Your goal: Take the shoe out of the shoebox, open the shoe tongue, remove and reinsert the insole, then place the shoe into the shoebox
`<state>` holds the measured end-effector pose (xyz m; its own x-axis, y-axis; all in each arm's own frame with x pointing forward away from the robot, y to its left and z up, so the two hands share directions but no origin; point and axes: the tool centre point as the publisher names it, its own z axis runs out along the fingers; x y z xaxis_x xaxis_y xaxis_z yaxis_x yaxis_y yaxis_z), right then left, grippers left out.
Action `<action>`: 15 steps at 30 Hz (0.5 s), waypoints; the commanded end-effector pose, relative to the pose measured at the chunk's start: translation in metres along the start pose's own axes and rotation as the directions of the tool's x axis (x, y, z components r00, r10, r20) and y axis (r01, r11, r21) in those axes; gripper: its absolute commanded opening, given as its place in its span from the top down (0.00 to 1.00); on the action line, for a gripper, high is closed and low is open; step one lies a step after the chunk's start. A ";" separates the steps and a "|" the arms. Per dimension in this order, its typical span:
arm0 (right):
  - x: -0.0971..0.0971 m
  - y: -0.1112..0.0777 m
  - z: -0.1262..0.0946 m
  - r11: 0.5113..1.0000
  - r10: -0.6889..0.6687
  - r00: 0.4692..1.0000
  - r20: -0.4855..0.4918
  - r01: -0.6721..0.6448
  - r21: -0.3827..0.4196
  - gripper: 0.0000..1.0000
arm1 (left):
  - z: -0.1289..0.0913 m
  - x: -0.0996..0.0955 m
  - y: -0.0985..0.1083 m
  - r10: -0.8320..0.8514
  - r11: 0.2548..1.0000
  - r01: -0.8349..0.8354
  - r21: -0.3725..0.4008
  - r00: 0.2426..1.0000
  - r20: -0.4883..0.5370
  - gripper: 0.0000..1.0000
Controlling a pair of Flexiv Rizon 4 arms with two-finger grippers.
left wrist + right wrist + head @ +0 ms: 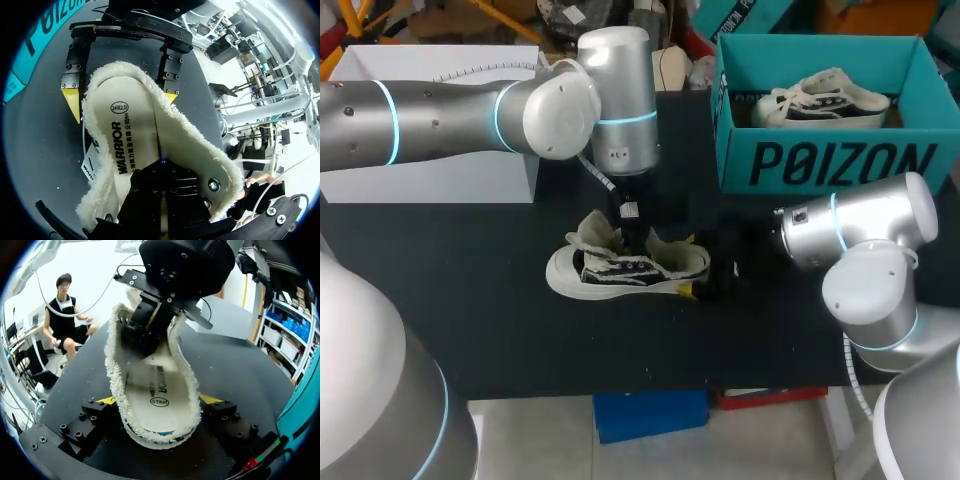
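Worktop: a black table (470,300), matt and dark from edge to edge.
Far-left corner: a white box (430,170) stands on the worktop. Its long side runs along the left part of the far edge.
Far-right corner: an open teal shoebox (840,160) stands on the worktop, its printed wall facing the near edge. It is well apart from the white box, with bare black surface between them.
Middle: a black-and-white shoe (625,272) with a white sole and pale fleece lining lies on the worktop. Its toe points toward the left edge and its heel toward the right edge. It sits nearer the near edge than either box and touches neither.
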<state>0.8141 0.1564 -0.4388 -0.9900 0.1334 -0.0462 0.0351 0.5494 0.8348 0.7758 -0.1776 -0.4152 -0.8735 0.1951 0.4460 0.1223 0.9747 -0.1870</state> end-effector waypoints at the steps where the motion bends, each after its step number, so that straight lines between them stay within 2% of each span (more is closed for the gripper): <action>1: 0.000 -0.001 0.001 1.000 0.002 1.000 0.002 -0.002 0.001 1.00 | 0.014 0.000 -0.001 -0.015 1.000 0.015 -0.001 1.000 0.022 1.00; 7: 0.000 -0.001 0.001 1.000 0.002 1.000 0.002 -0.002 0.001 1.00 | 0.011 -0.002 0.002 -0.060 0.997 0.063 -0.039 0.995 0.074 1.00; 8: 0.000 -0.001 0.001 1.000 0.002 1.000 0.002 -0.002 0.001 1.00 | 0.012 -0.002 0.001 -0.055 0.998 0.056 -0.021 0.997 0.061 1.00; 15: 0.000 -0.001 0.001 1.000 0.002 1.000 0.002 -0.002 0.001 1.00 | 0.015 -0.006 0.003 -0.069 0.997 0.072 -0.034 0.996 0.061 1.00</action>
<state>0.8139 0.1565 -0.4389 -0.9900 0.1332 -0.0463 0.0349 0.5491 0.8350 0.7783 -0.1769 -0.4183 -0.9075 0.1205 0.4023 0.0765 0.9893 -0.1239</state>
